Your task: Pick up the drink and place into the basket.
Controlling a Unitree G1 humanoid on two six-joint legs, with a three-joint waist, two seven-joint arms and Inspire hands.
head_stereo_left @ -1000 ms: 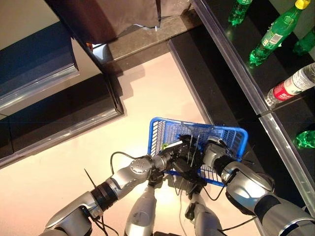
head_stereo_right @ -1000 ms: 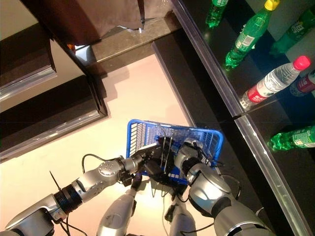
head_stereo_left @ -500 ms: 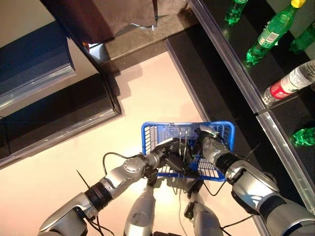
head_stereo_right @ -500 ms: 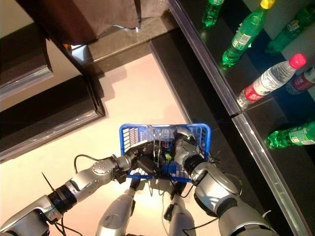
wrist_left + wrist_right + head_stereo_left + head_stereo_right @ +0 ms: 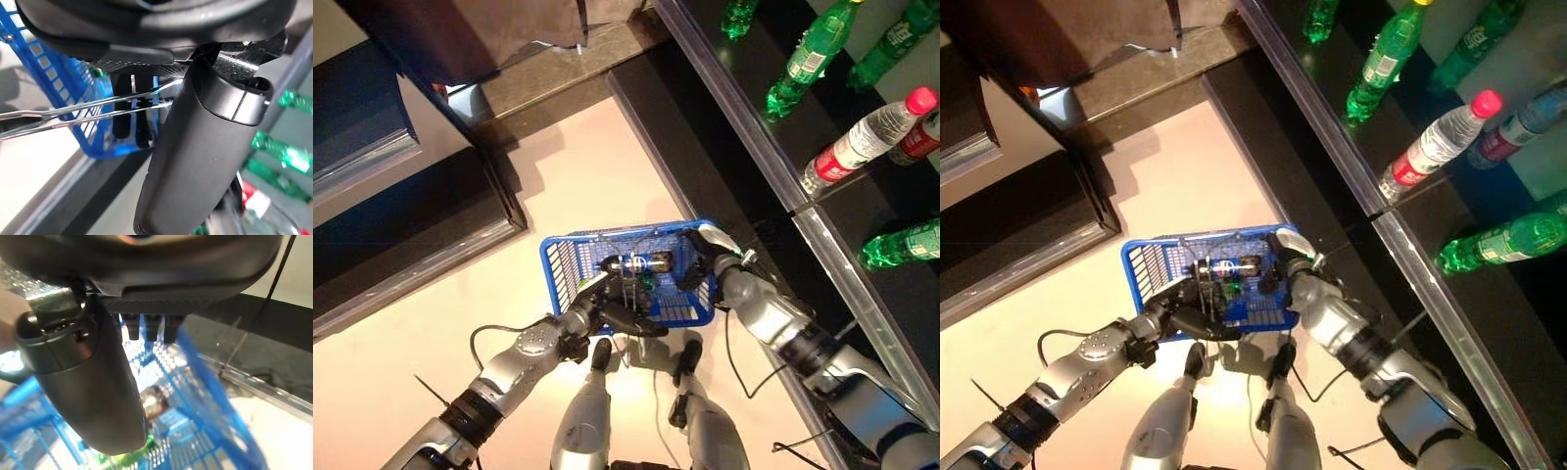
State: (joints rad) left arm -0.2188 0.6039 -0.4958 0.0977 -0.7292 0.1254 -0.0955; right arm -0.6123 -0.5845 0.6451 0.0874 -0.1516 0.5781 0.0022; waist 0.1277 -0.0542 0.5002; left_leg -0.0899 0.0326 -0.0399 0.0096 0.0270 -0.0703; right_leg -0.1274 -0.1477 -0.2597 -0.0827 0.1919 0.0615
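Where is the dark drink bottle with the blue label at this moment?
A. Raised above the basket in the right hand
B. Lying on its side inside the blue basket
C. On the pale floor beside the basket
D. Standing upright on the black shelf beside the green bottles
B: the drink bottle lies on its side within the walls of the blue basket.

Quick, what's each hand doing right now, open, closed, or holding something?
Left hand: shut on the blue basket's wire handle.
Right hand: over the basket, fingers straight, open, holding nothing.
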